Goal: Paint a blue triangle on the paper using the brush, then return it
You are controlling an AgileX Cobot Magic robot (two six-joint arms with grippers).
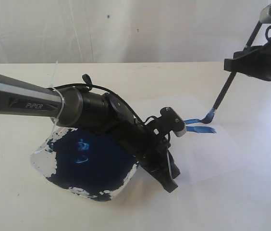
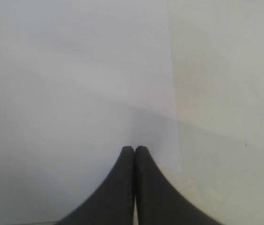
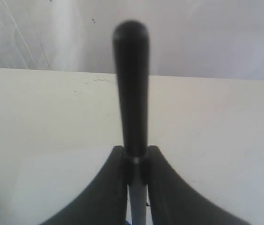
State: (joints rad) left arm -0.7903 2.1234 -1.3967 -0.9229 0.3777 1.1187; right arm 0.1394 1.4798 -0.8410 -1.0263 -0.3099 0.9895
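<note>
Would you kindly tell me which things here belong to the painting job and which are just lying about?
Job: brush, held by the right gripper; blue triangle strokes; paper; paint dish; left gripper, jaws shut at the paper's edge.
Lying about: only the table and the white backdrop.

One word can be read, in the exterior view: "PiPER", in pale letters with a lower-case i, printed along the grey link of the left arm (image 1: 32, 105). It runs lengthwise on the side of the link that faces the camera, just short of the black joint housing (image 1: 90, 108) that follows it. Nothing else in the exterior view or in either wrist view carries legible text, numbers or signs
</note>
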